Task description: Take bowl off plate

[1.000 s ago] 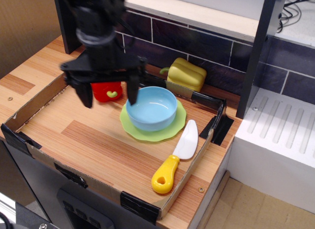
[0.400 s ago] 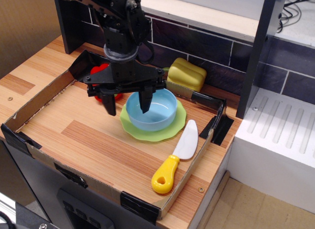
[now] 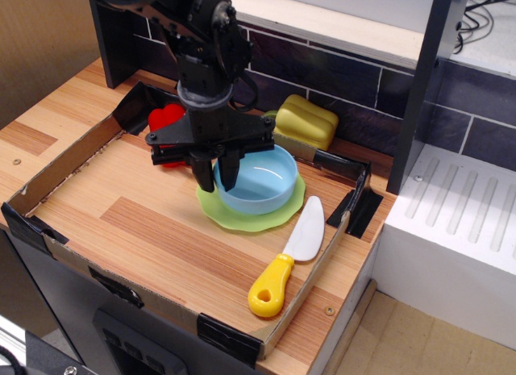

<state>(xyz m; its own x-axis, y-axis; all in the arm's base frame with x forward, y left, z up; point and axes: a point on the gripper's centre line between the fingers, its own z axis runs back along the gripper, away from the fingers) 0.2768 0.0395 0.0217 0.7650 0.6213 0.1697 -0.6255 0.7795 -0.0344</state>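
The light blue bowl sits on the light green plate at the back right of the cardboard tray. My gripper hangs over the bowl's left rim. One finger is outside the rim and the other is inside it. The fingers stand close together and pinch the rim. The bowl still rests on the plate. The arm hides the bowl's far left edge.
A knife with a yellow handle and white blade lies right of the plate. A yellow toy pepper and a red toy sit at the back. The low cardboard tray wall encloses all but the pepper. A white rack stands to the right.
The gripper moved right and down from left of the bowl onto its left rim. Its fingers closed from wide open to a narrow pinch. The bowl has moved slightly right; the plate has not moved.
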